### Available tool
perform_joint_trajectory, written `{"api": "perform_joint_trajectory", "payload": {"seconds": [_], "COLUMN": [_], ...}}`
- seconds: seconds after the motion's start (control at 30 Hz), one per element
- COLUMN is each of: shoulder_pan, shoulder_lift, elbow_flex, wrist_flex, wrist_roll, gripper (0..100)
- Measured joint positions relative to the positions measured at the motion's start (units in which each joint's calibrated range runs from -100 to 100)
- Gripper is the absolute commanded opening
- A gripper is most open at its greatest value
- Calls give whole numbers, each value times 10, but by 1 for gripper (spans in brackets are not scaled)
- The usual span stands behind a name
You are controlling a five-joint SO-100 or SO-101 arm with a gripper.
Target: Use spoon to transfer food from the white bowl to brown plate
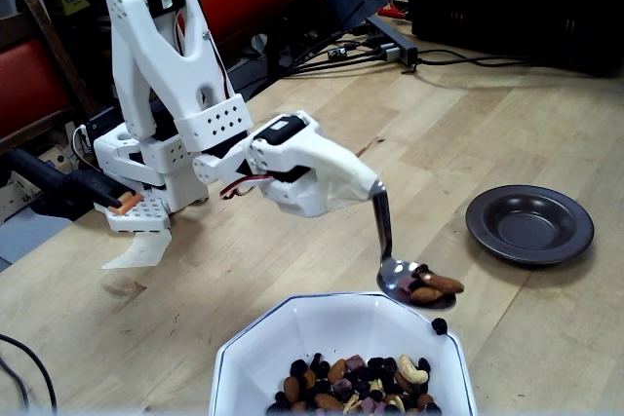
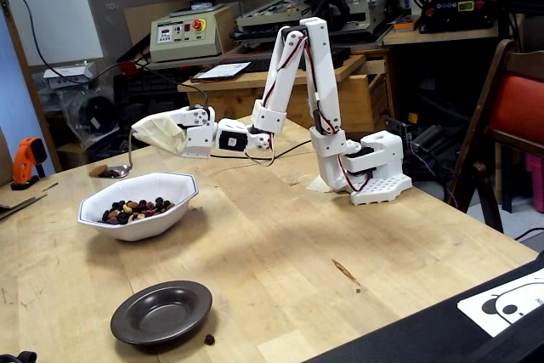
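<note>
Two fixed views show my arm reaching out from its white base (image 2: 374, 178) over the wooden surface (image 2: 280, 244); my pincer (image 1: 366, 187) is closed on the spoon (image 1: 414, 282), gripping the top of its thin bent handle, with the handle running down to the oval scoop; the tip of the pincer is wrapped in a pale cover, so the fingers themselves are hidden; the spoon hangs in the air, clear of the white bowl (image 1: 292, 333), its scoop just beyond the bowl's far rim in one fixed view and above the left part of the bowl's far rim in the other (image 2: 116, 171); a few nuts (image 1: 432, 284) lie in the scoop, brown almonds by the look of them; one dark piece (image 1: 440, 324) shows just below the spoon by the bowl's rim, and I cannot tell whether it rests on the rim or is in the air; the white bowl (image 2: 136, 207) stands on the surface with the food (image 1: 361, 387), a heap of nuts and dark fruit, in it; the brown plate (image 1: 529, 224) sits well apart from the bowl and looks bare inside; near its edge in one fixed view a small dark crumb (image 2: 209, 339) lies on the surface.
</note>
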Motion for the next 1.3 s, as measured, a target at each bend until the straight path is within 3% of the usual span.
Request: {"api": "perform_joint_trajectory", "payload": {"seconds": [0.8, 1.3], "shoulder_pan": [-1, -164], "shoulder_lift": [-297, -356], "elbow_flex": [3, 8], "wrist_flex": [377, 442], "wrist_roll": [0, 3], "gripper": [2, 2]}}
